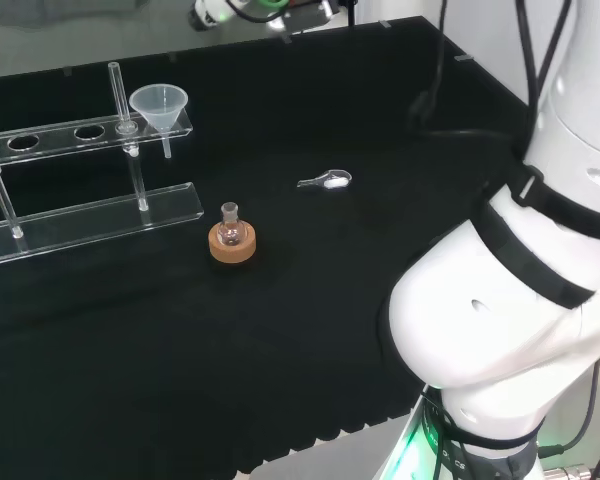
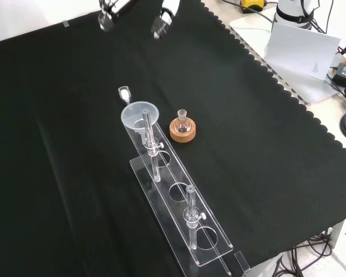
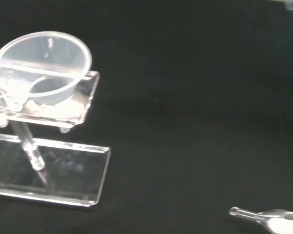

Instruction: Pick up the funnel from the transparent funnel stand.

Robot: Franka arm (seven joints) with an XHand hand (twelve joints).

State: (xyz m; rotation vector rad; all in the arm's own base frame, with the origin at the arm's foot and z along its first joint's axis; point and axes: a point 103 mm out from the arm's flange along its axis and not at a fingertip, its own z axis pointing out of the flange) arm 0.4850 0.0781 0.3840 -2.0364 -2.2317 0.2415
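Black cloth covers most of the bench, with a scalloped edge along one side. Going left to right in the head view: a clear plastic funnel stand, two flat shelves on thin posts, the upper one with round holes. The funnel sits in the end hole at the right of that shelf, a cone-shaped, see-through thing with its spout poking down below. Next comes a tiny round glass flask sitting on a cork ring, then a small clear scoop lying flat. In the front view the hand hangs at the top edge, well apart from the funnel, touching nothing; fingers look relaxed, though it's hard to tell.
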